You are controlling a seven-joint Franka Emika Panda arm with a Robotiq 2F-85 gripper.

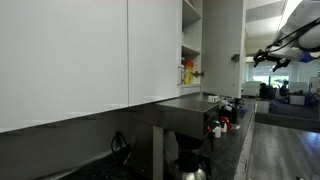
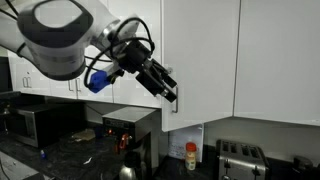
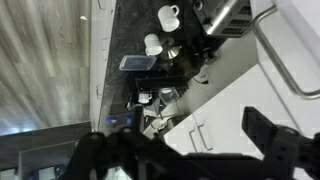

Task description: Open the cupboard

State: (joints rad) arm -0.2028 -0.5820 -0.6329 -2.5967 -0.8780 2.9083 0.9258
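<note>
The cupboard (image 1: 191,45) stands open in an exterior view, and its shelves show yellow-orange packets (image 1: 186,72). Its tall white door (image 1: 223,50) is swung out; the door also shows in an exterior view (image 2: 200,55). My gripper (image 2: 170,92) is at the door's lower left edge, and the arm (image 1: 287,45) reaches in from the left. In the wrist view my gripper (image 3: 185,150) is open and empty, its dark fingers spread wide. A slim silver bar handle (image 3: 290,70) lies above and to the right, outside the fingers.
Closed white doors (image 1: 70,55) run along the wall. A pair of small handles (image 3: 200,135) shows on lower doors. The dark counter holds a toaster (image 2: 241,158), a coffee machine (image 2: 130,125), a microwave (image 2: 40,120), a bottle (image 2: 191,156) and cups (image 3: 169,16).
</note>
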